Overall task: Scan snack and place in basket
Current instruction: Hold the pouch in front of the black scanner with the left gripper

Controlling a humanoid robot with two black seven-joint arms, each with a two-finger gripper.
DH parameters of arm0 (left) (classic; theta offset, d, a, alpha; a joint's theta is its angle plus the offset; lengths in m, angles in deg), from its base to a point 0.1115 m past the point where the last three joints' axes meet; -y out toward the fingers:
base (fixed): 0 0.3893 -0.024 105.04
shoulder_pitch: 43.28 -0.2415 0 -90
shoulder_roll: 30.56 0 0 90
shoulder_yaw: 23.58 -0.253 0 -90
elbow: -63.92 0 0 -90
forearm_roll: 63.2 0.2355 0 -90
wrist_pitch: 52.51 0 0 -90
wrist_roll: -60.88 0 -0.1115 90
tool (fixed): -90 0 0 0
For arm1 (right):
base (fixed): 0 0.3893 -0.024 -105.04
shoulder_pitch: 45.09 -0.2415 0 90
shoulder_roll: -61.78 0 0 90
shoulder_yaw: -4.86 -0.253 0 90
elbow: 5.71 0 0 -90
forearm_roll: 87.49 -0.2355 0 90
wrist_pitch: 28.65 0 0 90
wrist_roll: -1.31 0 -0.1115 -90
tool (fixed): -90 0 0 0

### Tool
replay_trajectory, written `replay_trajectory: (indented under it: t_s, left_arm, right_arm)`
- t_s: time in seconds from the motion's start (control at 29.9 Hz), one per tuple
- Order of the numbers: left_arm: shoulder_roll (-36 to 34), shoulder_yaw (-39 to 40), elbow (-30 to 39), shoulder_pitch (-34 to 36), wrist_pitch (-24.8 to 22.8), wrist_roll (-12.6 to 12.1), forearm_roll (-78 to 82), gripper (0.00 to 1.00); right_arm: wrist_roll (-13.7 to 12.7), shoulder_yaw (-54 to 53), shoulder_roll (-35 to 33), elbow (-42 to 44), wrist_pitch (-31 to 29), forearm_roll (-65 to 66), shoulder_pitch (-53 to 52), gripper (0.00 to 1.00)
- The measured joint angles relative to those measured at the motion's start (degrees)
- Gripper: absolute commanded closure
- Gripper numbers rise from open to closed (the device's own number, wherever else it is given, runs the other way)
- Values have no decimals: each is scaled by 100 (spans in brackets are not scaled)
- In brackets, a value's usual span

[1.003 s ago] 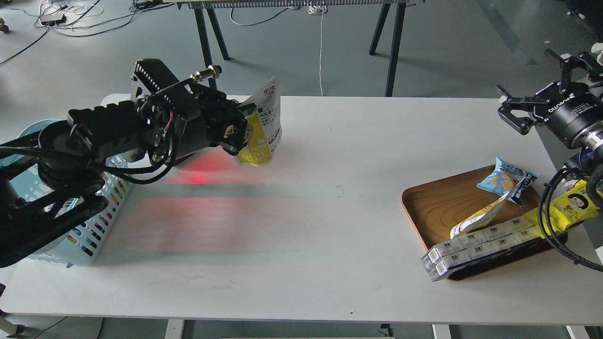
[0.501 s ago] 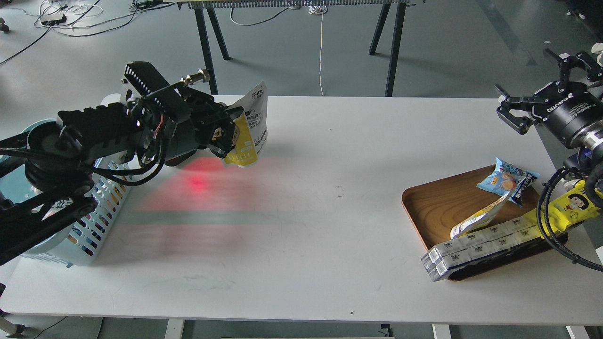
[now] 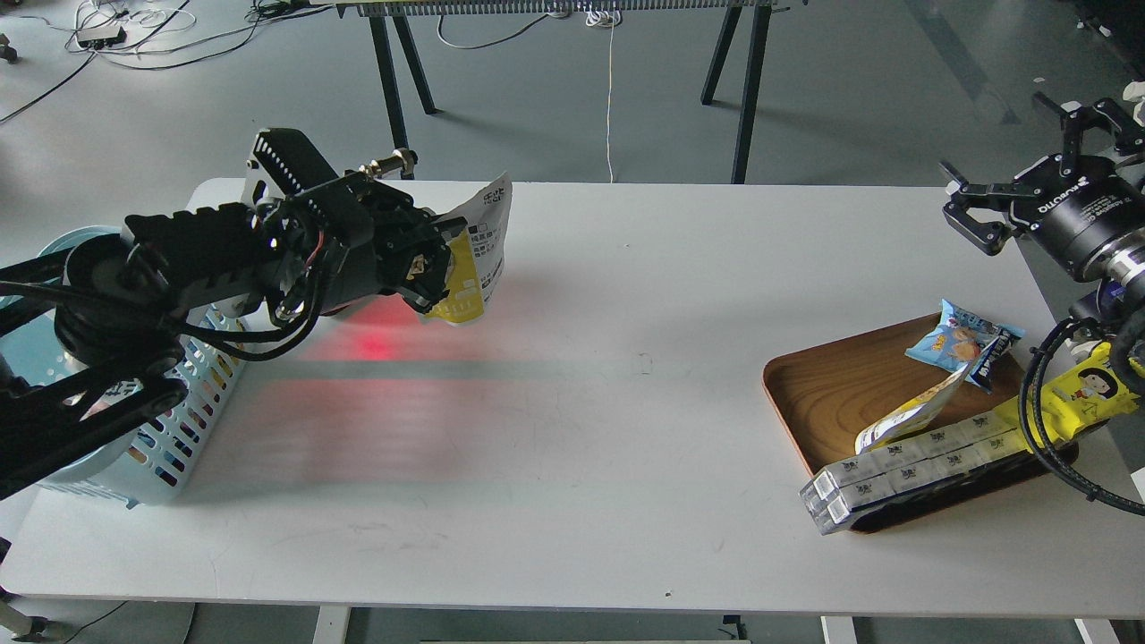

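My left gripper is shut on the snack, a small yellow pouch whose white back with black print faces me. It is held well above the table at the back left. A red light spot glows on the table below the gripper. The light blue slotted basket stands at the table's left edge, partly hidden by my left arm; the pouch is to the right of it, not over it. My right gripper is open and empty, raised beyond the table's right edge.
A brown wooden tray at the right holds a blue snack packet, a second pouch, a long yellow pack with a cartoon face and a row of white cartons. Trestle legs stand behind the table.
My left gripper has carried the pouch a little to the left, toward the basket, and the red spot has shifted with it. The right arm has barely moved.
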Motion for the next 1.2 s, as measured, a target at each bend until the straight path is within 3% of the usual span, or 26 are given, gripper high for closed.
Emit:
replay_trajectory:
  t_s: [0.2,1.2]
  left_arm:
    - [-35,-546,-1,395,0,-1,0,99]
    - [-666,-818,-9,404,0,-3,0,99]
  right_arm:
    - [0,-6,-2,0,0,-2,0,1]
    - [-2,-25,-4,0,0,-5,0,1]
